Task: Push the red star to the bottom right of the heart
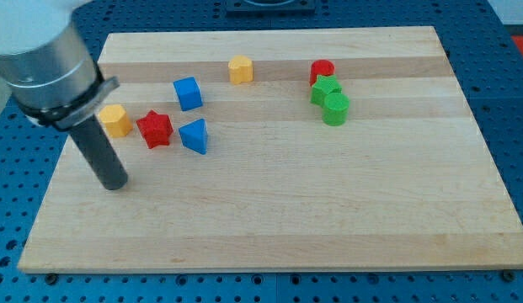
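The red star [154, 129] lies on the wooden board [328, 210] at the left. A yellow block [116, 120], which looks like a hexagon, sits just to the star's left, almost touching it. A blue triangle [194, 135] lies close on the star's right. My tip [115, 183] rests on the board below the yellow block and to the lower left of the star, touching no block.
A blue cube [187, 93] lies above and right of the star. A second yellow block [240, 69] is near the top centre. A red cylinder [322, 71], a green star [325, 88] and a green cylinder [335, 108] cluster at the upper right.
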Robot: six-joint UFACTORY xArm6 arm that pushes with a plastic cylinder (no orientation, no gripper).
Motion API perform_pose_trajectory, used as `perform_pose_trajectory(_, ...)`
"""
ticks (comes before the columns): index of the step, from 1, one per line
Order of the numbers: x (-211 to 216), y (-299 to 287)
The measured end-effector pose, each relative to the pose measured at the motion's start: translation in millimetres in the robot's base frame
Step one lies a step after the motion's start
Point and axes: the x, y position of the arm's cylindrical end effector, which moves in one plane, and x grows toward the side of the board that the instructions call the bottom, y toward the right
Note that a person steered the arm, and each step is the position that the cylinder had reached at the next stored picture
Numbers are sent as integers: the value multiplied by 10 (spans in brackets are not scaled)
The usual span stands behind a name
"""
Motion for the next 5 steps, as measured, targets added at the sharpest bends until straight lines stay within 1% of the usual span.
perform_pose_trajectory(2,-377,-80)
perform_pose_trajectory(3,-511,30)
perform_pose_trajectory(5,-713,452)
